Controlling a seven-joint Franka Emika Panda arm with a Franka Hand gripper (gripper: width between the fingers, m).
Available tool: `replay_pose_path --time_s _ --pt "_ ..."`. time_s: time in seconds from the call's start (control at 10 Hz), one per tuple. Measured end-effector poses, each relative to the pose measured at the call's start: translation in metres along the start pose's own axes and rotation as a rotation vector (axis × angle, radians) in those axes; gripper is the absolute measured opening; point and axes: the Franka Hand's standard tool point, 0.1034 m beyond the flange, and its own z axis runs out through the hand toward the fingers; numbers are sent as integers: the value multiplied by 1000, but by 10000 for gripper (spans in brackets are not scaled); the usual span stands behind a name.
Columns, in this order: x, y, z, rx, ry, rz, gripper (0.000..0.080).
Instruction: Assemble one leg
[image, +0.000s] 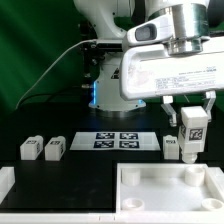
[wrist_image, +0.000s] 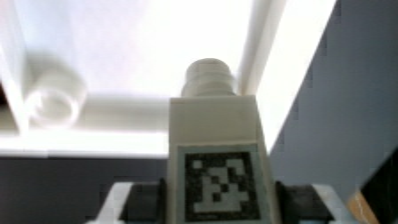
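Nearest me, at 5 o'clock in the exterior view: a large white tray-shaped piece (image: 165, 200) lies flat on the black table (image: 80, 172), with raised round sockets (image: 130, 176) at its far corners. At 8 o'clock a white corner rail (image: 8, 186) lies along the table's near edge. Next back, at 3 o'clock: the leg (image: 192, 138) hangs upright in the gripper (image: 192, 124), tag face toward me. Its round peg (image: 188, 157) points down, and the peg tip sits close over the tray's far corner. I cannot tell whether they touch. The pincer is clenched on the leg, one finger on each side of the block's upper part. The wrist view agrees: the tagged block sits between the two fingers (wrist_image: 128, 200), and the peg reaches out over the tray's white floor. One round socket lies off to the side of the peg, not in line with it. Just beside the held leg, toward 9 o'clock, a fourth leg (image: 171, 146) lies on the table. Further along that row the marker board (image: 117, 141) lies flat at centre. Two loose legs (image: 42, 149) lie side by side at 9 o'clock, well apart from the gripper. Farthest back, from 12 to 1 o'clock, is the white arm (image: 150, 70), with a dark green backdrop (image: 30, 40) behind it.
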Motion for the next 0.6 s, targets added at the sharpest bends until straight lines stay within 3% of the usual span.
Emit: replay_pose_path --time_s 0.1,0.2,0.6 --pt "10 -7 -7 -2 135 -17 292" --pt "4 -9 -6 -6 200 -28 292" --pt "4 -6 -2 -7 188 -27 293"
